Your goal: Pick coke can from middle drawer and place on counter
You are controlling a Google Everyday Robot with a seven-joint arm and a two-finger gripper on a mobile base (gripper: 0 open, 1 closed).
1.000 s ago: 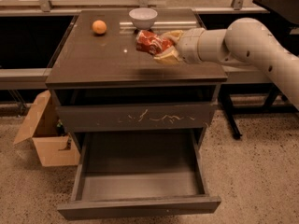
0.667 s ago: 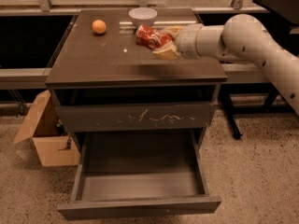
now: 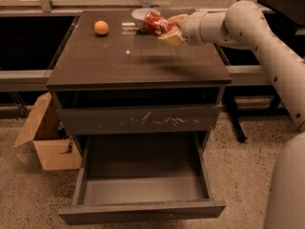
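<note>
Since the earlier frames the gripper (image 3: pixel 166 28) and its load have shifted toward the upper part of the frame, closer to the white bowl (image 3: pixel 141 15) at the top centre. The gripper reaches in from the right on a pale arm (image 3: pixel 248 27), and its tan fingers (image 3: pixel 170 38) are opening to release the coke can (image 3: pixel 153 22), which lies tilted. The can is above the counter (image 3: pixel 119 61), just beside the bowl, with a dim shadow on the glossy top below it. An orange (image 3: pixel 100 27) sits on the counter in the upper left. Lower centre, the middle drawer (image 3: pixel 143 191) stands pulled out, under a scratched drawer front (image 3: pixel 143 120). A cardboard box (image 3: pixel 47 144) stands on the floor at left.
</note>
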